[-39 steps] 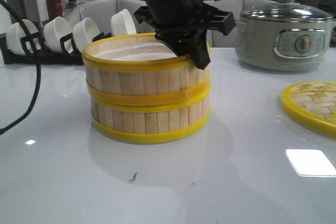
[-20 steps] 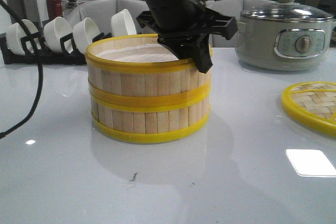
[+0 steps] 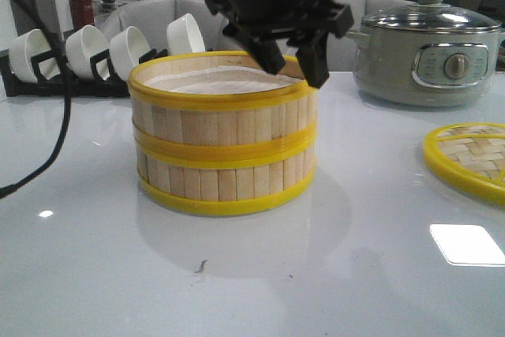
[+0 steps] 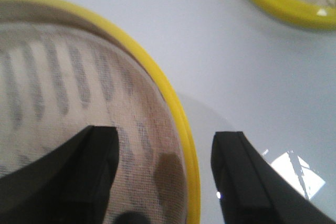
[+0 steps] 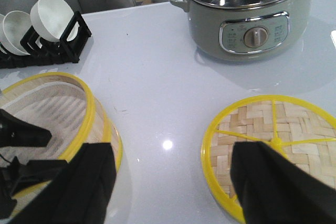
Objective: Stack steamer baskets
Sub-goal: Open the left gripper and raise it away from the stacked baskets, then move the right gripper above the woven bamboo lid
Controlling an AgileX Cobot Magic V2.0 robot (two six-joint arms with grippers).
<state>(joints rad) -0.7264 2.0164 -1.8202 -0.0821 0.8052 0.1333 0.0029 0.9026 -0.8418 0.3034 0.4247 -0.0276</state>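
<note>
Two steamer baskets stand stacked at the table's middle, the upper one [image 3: 221, 120] sitting squarely on the lower one [image 3: 225, 179]. My left gripper [image 3: 296, 69] hangs open just above the upper basket's right rim. In the left wrist view its fingers [image 4: 94, 171] straddle that yellow rim [image 4: 173, 114], one over the white cloth liner [image 4: 63, 87] and one outside, touching nothing. My right gripper [image 5: 173, 182] is open and empty over bare table between the stack [image 5: 89, 108] and the lid.
A flat woven-bamboo lid [image 3: 473, 155] [image 5: 273, 129] lies at the right. A grey electric pot [image 3: 430, 53] stands at the back right. A black rack of white bowls [image 3: 95, 53] lines the back left. A black cable hangs at the left edge.
My left gripper has risen from around the upper basket's right wall to above its rim. The upper basket has settled level on the lower one.
</note>
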